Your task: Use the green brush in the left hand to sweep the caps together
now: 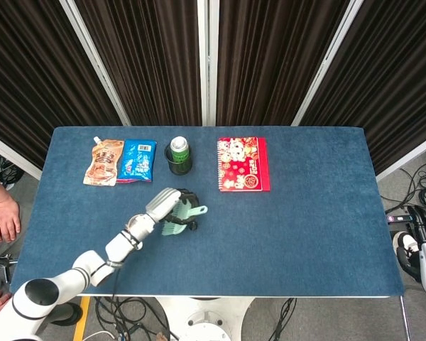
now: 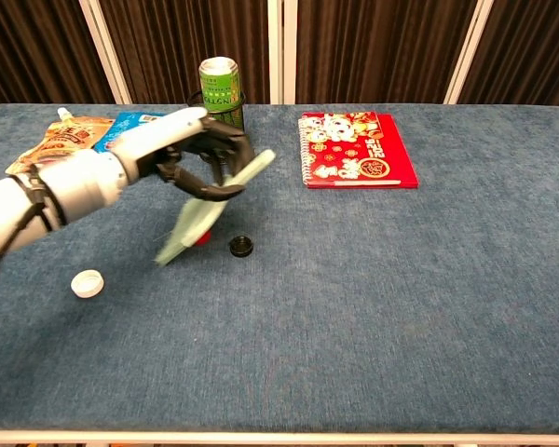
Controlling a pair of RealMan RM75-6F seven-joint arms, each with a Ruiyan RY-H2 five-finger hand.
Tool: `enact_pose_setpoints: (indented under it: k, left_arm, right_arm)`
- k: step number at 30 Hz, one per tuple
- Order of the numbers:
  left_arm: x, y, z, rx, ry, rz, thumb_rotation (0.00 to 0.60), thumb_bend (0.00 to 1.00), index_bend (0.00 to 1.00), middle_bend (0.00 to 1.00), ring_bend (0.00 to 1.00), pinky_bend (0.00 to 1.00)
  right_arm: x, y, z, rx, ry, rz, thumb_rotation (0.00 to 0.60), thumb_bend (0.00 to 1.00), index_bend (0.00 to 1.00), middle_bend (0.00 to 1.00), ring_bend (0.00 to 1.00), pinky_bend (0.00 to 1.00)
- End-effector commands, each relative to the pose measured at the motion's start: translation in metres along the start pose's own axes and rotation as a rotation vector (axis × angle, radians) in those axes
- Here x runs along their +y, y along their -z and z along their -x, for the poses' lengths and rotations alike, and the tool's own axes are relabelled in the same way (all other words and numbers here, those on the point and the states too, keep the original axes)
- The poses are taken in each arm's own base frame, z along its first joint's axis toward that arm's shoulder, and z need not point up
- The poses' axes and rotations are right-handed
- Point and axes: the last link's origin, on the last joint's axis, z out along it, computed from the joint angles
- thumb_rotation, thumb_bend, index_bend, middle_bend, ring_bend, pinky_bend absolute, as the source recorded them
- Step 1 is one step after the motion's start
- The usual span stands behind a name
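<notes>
The sweeping looks to be under way: the left hand has its fingers curled round the handle of the green brush, which slants down and to the left so that its blurred head sits at the table surface against the red cap, of which only a sliver shows. The black cap lies just beside that, to the right, so those two are already close; the white cap sits well apart, further left and nearer the front edge. In my judgement the next move calls for finishing the nudge of the red cap toward the black one, then lifting the brush, carrying it round to the far left side of the white cap and drawing that cap rightward to join the pair. The blue table offers plenty of open cloth to the right and front of the caps, so a stroke in that direction has room. Behind the hand stands the green can in its dark holder, with the snack packets to the left and the red notebook to the right, so a backswing needs care there. The white cap's distance from the front edge means a stroke angled forward is unlikely to push it off. The right hand appears only at the right edge of the head view.
</notes>
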Motion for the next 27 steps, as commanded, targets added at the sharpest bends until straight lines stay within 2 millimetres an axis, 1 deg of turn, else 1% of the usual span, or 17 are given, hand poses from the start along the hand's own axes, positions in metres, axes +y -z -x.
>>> enact_pose_setpoints:
  k: [1, 5, 7, 8, 11, 14, 15, 18, 21, 24, 27]
  left_arm:
    - [0.011, -0.009, 0.008, -0.003, 0.014, 0.020, 0.600, 0.45, 0.55, 0.59, 0.43, 0.47]
    - [0.022, -0.014, 0.013, 0.001, 0.046, 0.036, 0.600, 0.45, 0.55, 0.59, 0.43, 0.47]
    - [0.024, -0.014, 0.011, 0.015, 0.043, 0.036, 0.600, 0.45, 0.55, 0.59, 0.43, 0.47]
    - [0.023, -0.014, 0.008, 0.031, 0.041, 0.032, 0.600, 0.45, 0.55, 0.59, 0.43, 0.47]
    - [0.016, -0.004, -0.009, 0.114, 0.041, -0.004, 0.600, 0.45, 0.55, 0.59, 0.43, 0.47]
    - [0.003, 0.018, -0.031, 0.216, 0.032, -0.069, 0.600, 0.46, 0.55, 0.59, 0.43, 0.47]
    - [-0.003, 0.029, -0.039, 0.252, 0.031, -0.101, 0.600, 0.46, 0.55, 0.59, 0.43, 0.47]
    - [-0.013, 0.057, -0.051, 0.318, 0.033, -0.186, 0.600, 0.46, 0.55, 0.59, 0.43, 0.47]
    - [-0.018, 0.083, -0.051, 0.353, 0.041, -0.275, 0.600, 0.46, 0.55, 0.59, 0.43, 0.47]
    - [-0.018, 0.105, -0.046, 0.380, 0.059, -0.351, 0.600, 0.47, 0.55, 0.59, 0.43, 0.46]
    - [-0.016, 0.121, -0.039, 0.404, 0.036, -0.401, 0.600, 0.48, 0.55, 0.59, 0.43, 0.46]
  right_arm:
    - [-0.001, 0.001, 0.003, -0.036, 0.001, -0.010, 0.600, 0.26, 0.00, 0.09, 0.00, 0.00]
    - [-0.008, 0.000, 0.008, -0.108, 0.005, -0.053, 0.600, 0.26, 0.00, 0.09, 0.00, 0.00]
    - [-0.012, -0.002, 0.010, -0.130, 0.007, -0.081, 0.600, 0.26, 0.00, 0.09, 0.00, 0.00]
    - [-0.014, -0.004, 0.011, -0.134, 0.007, -0.092, 0.600, 0.26, 0.00, 0.08, 0.00, 0.00]
    - [-0.020, -0.008, 0.014, -0.145, 0.007, -0.130, 0.600, 0.26, 0.00, 0.08, 0.00, 0.00]
    - [-0.026, -0.015, 0.019, -0.167, 0.012, -0.175, 0.600, 0.26, 0.00, 0.08, 0.00, 0.00]
    - [-0.028, -0.018, 0.020, -0.175, 0.016, -0.192, 0.600, 0.26, 0.00, 0.08, 0.00, 0.00]
    - [-0.033, -0.026, 0.023, -0.182, 0.021, -0.232, 0.600, 0.26, 0.00, 0.08, 0.00, 0.00]
    - [-0.038, -0.034, 0.024, -0.183, 0.028, -0.265, 0.600, 0.26, 0.00, 0.08, 0.00, 0.00]
    - [-0.041, -0.039, 0.025, -0.187, 0.037, -0.288, 0.600, 0.26, 0.00, 0.08, 0.00, 0.00]
    - [-0.042, -0.043, 0.027, -0.198, 0.048, -0.299, 0.600, 0.26, 0.00, 0.08, 0.00, 0.00]
